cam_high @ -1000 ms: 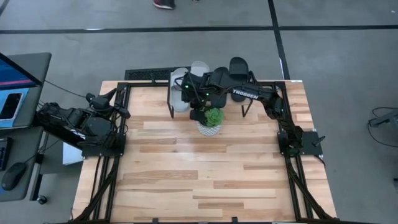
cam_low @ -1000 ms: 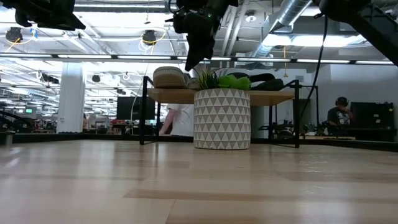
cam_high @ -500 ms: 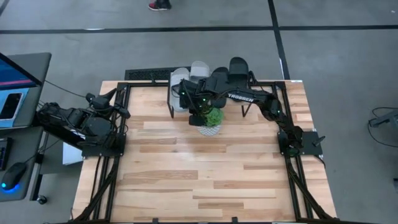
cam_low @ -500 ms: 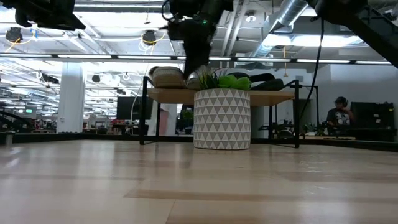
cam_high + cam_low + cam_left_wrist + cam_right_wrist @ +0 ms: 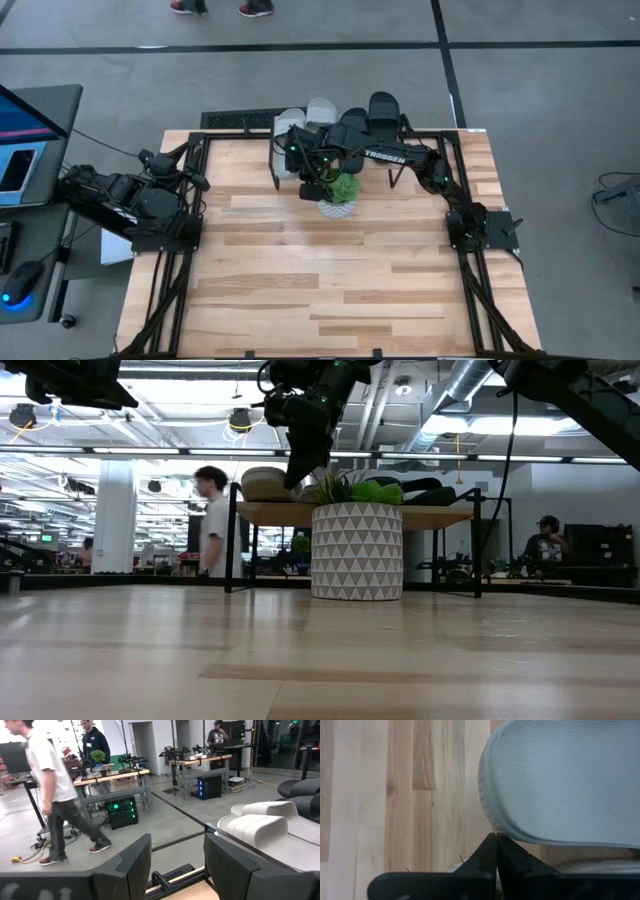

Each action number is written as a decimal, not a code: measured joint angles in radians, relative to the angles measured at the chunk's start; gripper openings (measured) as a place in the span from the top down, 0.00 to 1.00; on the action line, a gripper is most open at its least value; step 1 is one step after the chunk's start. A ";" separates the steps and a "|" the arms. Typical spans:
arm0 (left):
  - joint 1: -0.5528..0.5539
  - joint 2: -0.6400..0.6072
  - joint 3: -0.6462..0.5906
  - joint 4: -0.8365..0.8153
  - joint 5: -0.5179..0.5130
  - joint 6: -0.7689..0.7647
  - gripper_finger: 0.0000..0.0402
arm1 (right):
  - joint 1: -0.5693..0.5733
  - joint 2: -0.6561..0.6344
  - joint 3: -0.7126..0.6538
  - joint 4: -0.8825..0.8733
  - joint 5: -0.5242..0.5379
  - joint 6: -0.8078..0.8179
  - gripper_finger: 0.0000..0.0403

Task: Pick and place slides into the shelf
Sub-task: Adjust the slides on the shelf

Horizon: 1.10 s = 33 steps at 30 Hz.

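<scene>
Two light grey slides point(image 5: 290, 128) point(image 5: 321, 108) and two black slides point(image 5: 355, 120) point(image 5: 383, 104) lie on the shelf point(image 5: 440, 515) at the table's far edge. My right gripper point(image 5: 305, 172) hangs over the shelf's near left part with its fingers shut. In the right wrist view its tips point(image 5: 496, 837) stand at the rounded end of a grey slide point(image 5: 565, 780). My left gripper point(image 5: 177, 865) is open and waits at the table's left edge point(image 5: 150, 190). My right gripper's shut fingertips point(image 5: 490, 845) stand against the outer rim of a light grey slide's rounded end point(image 5: 491, 820), coming from above and pointing down. The slide lies flat on the shelf, sole down.
A white patterned pot with a green plant point(image 5: 339, 195) point(image 5: 357, 550) stands on the table just in front of the shelf, close under the right arm. The shelf's black legs point(image 5: 232, 540) rise from the far edge. A person point(image 5: 212, 520) walks behind the table.
My right gripper has barely moved sideways and has come down a little. A person has walked further left behind the table.
</scene>
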 joint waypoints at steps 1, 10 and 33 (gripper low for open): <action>0.000 0.000 0.000 0.000 0.000 0.000 0.57 | 0.000 0.000 0.000 -0.001 0.000 0.000 1.00; 0.000 0.000 0.000 0.000 0.000 0.000 0.57 | 0.000 -0.004 0.023 -0.123 0.002 -0.007 1.00; 0.000 0.000 0.000 0.004 0.027 -0.040 0.57 | -0.103 -0.172 0.023 0.073 0.369 0.006 1.00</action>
